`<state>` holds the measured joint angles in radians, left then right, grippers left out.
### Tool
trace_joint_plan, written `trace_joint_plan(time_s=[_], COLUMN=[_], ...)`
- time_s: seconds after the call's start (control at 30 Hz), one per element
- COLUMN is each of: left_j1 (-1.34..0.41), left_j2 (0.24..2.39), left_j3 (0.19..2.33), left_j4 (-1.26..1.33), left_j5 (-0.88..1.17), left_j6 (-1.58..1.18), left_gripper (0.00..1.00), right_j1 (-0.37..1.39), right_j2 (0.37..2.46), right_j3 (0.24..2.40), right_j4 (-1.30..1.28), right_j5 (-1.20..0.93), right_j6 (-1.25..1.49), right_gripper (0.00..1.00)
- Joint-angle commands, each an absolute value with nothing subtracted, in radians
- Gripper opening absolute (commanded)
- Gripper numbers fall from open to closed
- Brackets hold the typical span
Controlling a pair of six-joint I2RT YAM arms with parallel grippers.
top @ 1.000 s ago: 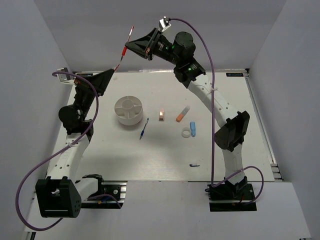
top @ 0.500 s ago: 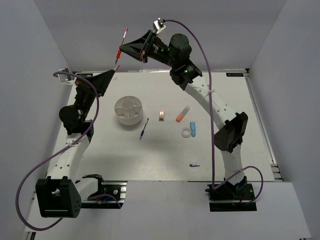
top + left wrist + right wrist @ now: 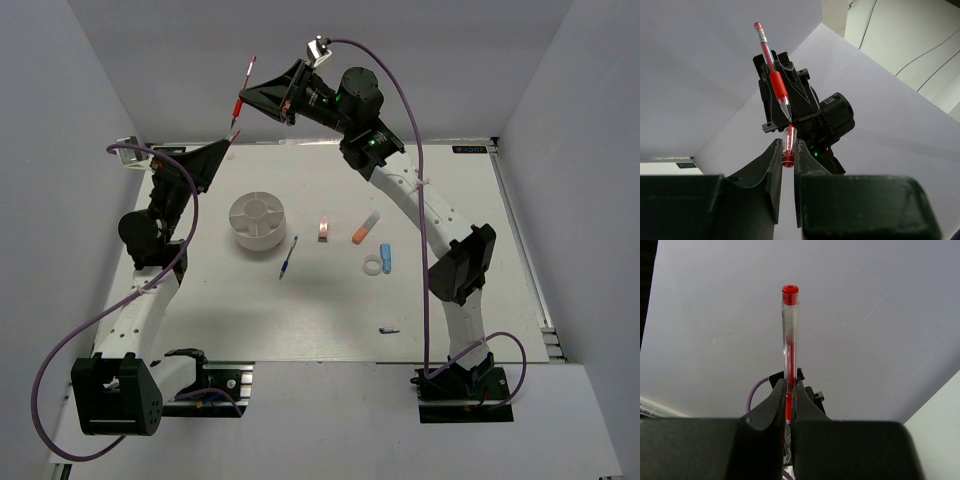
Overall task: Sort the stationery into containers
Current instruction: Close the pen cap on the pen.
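My right gripper (image 3: 244,100) is shut on the thin red pen (image 3: 244,92) and holds it high above the table's far edge, tip pointing down-left. My left gripper (image 3: 229,143) is shut on a small red cap (image 3: 788,146), raised just below the pen's tip. In the left wrist view the red pen (image 3: 773,70) points down at the cap, tip close above it. In the right wrist view the pen (image 3: 790,340) stands up between my shut fingers (image 3: 776,400). The round white tub (image 3: 258,222) sits on the table, with the blue pen (image 3: 288,257) to its right.
A tan clip (image 3: 323,230), an orange-white stick (image 3: 366,227), a light-blue eraser (image 3: 385,258) and a white ring (image 3: 373,266) lie mid-table. A tiny blue cap (image 3: 389,329) lies near the front right. Grey walls enclose the table.
My right gripper has carried the red pen left and a little up, so its tip now sits just above the cap in my left gripper. The left arm has not moved.
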<state>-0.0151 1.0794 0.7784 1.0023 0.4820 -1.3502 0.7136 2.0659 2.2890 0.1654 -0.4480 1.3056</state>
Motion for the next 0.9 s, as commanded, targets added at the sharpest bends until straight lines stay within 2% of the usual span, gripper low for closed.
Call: trace_joint_plan(time_s=[0.0,0.87], left_j1=[-0.011,-0.011], left_j2=[1.06,1.066], left_j3=[0.781,0.782], left_j4=[1.011,0.996], left_j5=[0.483,0.482], left_j6=[-1.339,-1.339], left_gripper=[0.0,0.0], right_j1=[0.707,0.709], right_j2=[2.036,2.009], right_j3=[2.307,2.253], right_j4=[0.224,0.245], right_j5=[-0.445,-0.477], right_j6=[1.301,1.29], right_gripper=[0.0,0.0])
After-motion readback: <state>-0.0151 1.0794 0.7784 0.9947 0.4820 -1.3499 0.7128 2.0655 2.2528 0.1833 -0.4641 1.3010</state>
